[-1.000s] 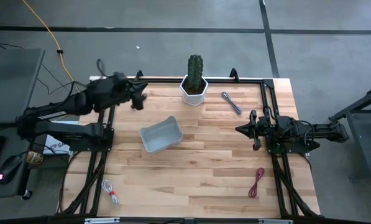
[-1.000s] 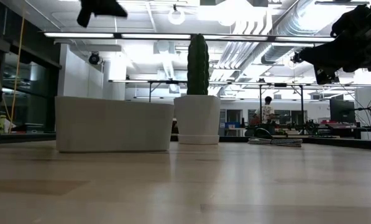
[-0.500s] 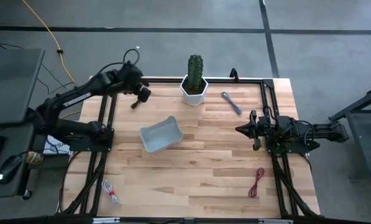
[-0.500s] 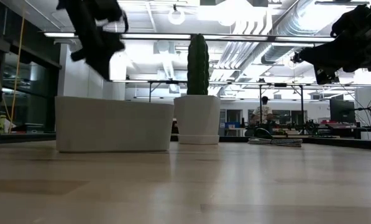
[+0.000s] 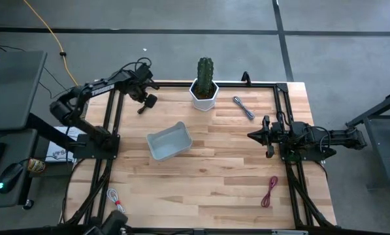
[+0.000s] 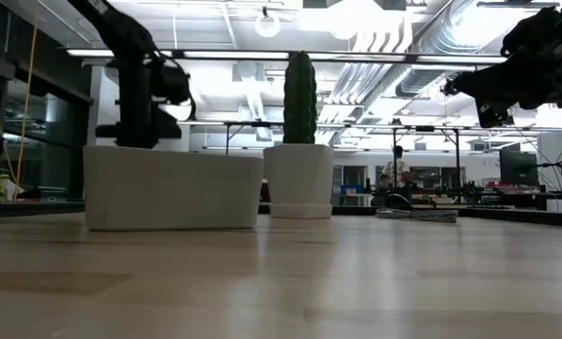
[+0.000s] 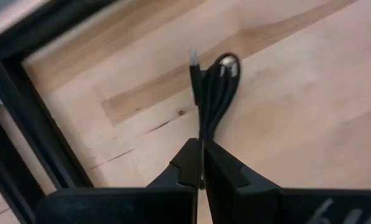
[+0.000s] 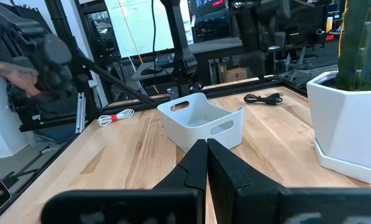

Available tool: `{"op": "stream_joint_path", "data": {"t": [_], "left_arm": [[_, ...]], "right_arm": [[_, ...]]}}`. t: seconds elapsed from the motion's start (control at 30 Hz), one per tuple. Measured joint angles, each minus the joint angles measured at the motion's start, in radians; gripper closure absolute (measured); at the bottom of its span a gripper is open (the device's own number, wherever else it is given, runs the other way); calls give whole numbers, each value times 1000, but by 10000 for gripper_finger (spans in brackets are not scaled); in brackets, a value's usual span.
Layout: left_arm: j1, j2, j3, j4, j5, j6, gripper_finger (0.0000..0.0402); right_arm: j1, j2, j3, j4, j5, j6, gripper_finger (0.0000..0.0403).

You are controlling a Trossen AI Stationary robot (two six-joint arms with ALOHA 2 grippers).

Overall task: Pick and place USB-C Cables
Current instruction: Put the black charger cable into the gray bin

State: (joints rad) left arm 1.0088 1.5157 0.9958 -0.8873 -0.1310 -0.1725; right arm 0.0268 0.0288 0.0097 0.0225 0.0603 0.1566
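The black cable lies coiled on the wood near the table's far left corner. My left gripper is shut and hangs right over it; in the low view the bin hides its tips. The grey cable lies right of the cactus pot. The dark red cable lies near the right near corner, and the white-and-red cable near the left near corner. My right gripper is shut and waits above the table's right side. My left gripper points down along the black cable, and its shut fingertips stand above the bundle's near end. They hang clear of it and do not touch it.
A grey-white bin stands left of the table's middle. A cactus in a white pot stands at the far edge. A black frame rail runs close beside the black cable. Bare wood lies between the bin and the right arm.
My left arm has come down above the table's far left corner, so its gripper now stands low over the black cable. The cables, the bin and my right arm have stayed put.
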Motion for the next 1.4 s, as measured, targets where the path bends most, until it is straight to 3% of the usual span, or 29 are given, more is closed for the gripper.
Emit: {"op": "stream_joint_path", "data": {"t": [0.17,0.3,0.77,1.4], "left_arm": [[21,92,0,17,4,10,398],[25,142,0,16,79,9,398],[19,155,0,24,86,20,389],[19,155,0,50,86,64,212]], "right_arm": [[0,0,0,0,0,0,402],[0,0,0,0,0,0,402],[0,0,0,0,0,0,402],[0,0,0,0,0,0,402]]}}
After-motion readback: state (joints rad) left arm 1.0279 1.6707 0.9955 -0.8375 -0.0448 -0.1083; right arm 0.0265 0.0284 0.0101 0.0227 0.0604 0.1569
